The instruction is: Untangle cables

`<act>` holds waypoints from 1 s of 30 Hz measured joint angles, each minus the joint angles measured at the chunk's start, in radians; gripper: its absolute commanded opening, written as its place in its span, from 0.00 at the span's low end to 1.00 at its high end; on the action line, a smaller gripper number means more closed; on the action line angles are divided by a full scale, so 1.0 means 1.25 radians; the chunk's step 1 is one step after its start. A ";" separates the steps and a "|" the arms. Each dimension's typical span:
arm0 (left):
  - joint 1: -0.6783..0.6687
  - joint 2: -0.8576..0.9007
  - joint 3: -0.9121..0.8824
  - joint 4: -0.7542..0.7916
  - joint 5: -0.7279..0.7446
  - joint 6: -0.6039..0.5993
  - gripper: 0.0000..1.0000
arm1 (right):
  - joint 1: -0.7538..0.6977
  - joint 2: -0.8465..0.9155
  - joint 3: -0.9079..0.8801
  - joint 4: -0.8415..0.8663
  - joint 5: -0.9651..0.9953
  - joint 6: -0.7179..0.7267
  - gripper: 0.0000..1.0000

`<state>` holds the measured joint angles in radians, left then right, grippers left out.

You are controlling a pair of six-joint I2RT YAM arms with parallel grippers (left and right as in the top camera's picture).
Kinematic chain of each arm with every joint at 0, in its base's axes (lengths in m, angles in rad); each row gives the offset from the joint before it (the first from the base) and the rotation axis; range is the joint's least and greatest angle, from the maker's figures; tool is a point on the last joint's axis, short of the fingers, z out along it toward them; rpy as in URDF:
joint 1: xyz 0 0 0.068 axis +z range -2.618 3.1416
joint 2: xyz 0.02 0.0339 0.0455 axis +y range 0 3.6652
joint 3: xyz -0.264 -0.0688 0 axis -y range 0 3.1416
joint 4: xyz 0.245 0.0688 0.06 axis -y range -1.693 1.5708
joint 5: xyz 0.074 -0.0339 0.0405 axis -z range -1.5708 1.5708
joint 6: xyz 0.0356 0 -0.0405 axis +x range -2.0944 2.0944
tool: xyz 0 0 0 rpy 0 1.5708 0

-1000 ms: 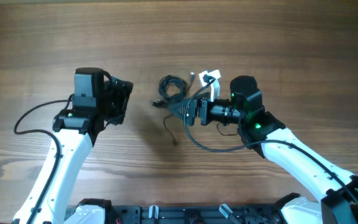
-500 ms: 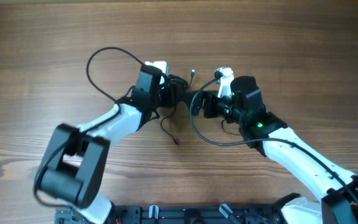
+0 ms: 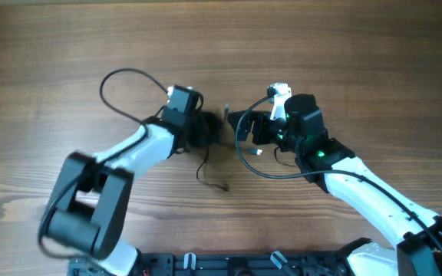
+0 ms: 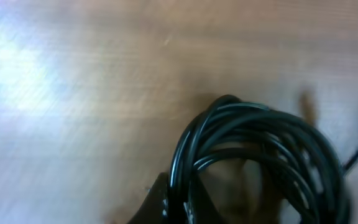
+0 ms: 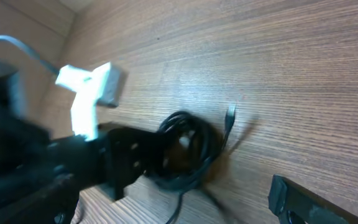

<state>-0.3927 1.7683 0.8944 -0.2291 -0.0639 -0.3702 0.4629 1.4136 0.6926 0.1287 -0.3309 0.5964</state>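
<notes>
Wood-grain planking in a warm brown forms the wooden table (image 3: 344,46) on which both arms are working. The thin black cables (image 3: 208,132) are gathered into a small dark knotted bundle near the middle of it, and every position below is given relative to that bundle.

1. The left gripper (image 3: 196,129) is set directly against the bundle's left side and is closed on it. In the left wrist view the glossy coils (image 4: 260,155) are seen running down to the dark fingertip at the lower edge. The hold is judged to be for carrying the bundle over to the right gripper.
2. The right gripper (image 3: 242,126) is positioned just beside the bundle's right side with its jaws fully spread and nothing between them. It is judged to be placed there to take the bundle over from the left gripper.
3. One loose strand (image 3: 204,165) trails from the bundle toward the robot bases. A tiny plug end (image 5: 230,114) lies just beyond the bundle's far side.
4. The thick black arm cable (image 3: 121,83) looping to the left of the bundle belongs to the left arm and is not to be treated as task material.

No brand, label or lettering can be read. Only a green indicator light (image 3: 320,154) is seen on the right arm.
</notes>
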 measured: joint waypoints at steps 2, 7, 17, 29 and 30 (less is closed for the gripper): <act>0.000 -0.087 -0.021 -0.031 -0.005 -0.017 0.04 | 0.000 0.000 0.000 -0.009 0.000 0.000 1.00; 0.000 -0.366 -0.021 -0.026 -0.009 -0.029 0.04 | 0.000 0.000 0.000 -0.013 -0.059 0.017 1.00; 0.000 -0.434 -0.021 -0.031 0.079 -0.081 0.04 | 0.020 0.034 -0.002 0.288 -0.259 0.125 0.60; 0.152 -0.500 -0.020 -0.002 0.357 -0.164 1.00 | 0.026 0.099 -0.001 0.240 -0.237 -0.405 0.05; 0.176 -0.510 -0.020 -0.002 0.415 -0.198 1.00 | 0.026 0.099 -0.001 0.244 -0.231 -0.491 0.05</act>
<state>-0.1726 1.1313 0.8692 -0.2314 0.4545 -0.6178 0.4950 1.5375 0.6914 0.4339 -0.6193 -0.0177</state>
